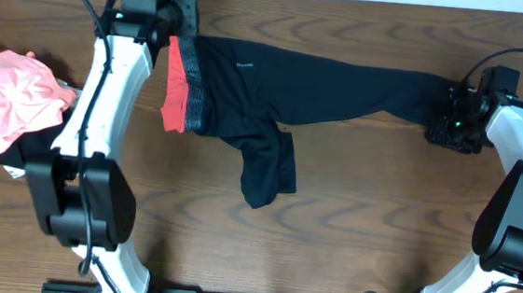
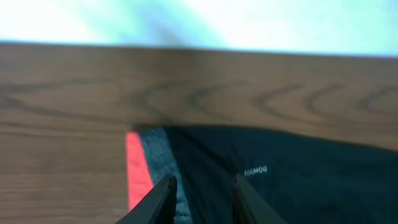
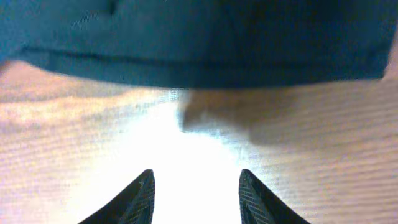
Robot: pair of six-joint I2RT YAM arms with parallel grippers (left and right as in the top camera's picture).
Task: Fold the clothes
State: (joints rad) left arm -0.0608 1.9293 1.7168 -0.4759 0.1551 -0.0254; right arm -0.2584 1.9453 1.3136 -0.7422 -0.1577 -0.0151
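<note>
Black leggings [image 1: 285, 88] with a red and grey waistband [image 1: 184, 84] lie stretched across the wooden table. One leg reaches right to its hem [image 1: 434, 90]; the other leg [image 1: 267, 166] is bent down toward the front. My left gripper [image 1: 182, 20] is mostly shut over the waistband [image 2: 146, 180], with its fingertips [image 2: 202, 182] above the grey band and black cloth. My right gripper [image 1: 455, 124] is open and empty beside the leg's end. In the right wrist view its fingers [image 3: 196, 174] hover over bare table, with the black hem [image 3: 199, 50] just ahead.
A crumpled pink garment [image 1: 8, 98] lies at the left edge beside the left arm. The table's back edge [image 2: 199, 46] runs close behind the waistband. Bare wood [image 1: 349, 219] lies in front of the leggings.
</note>
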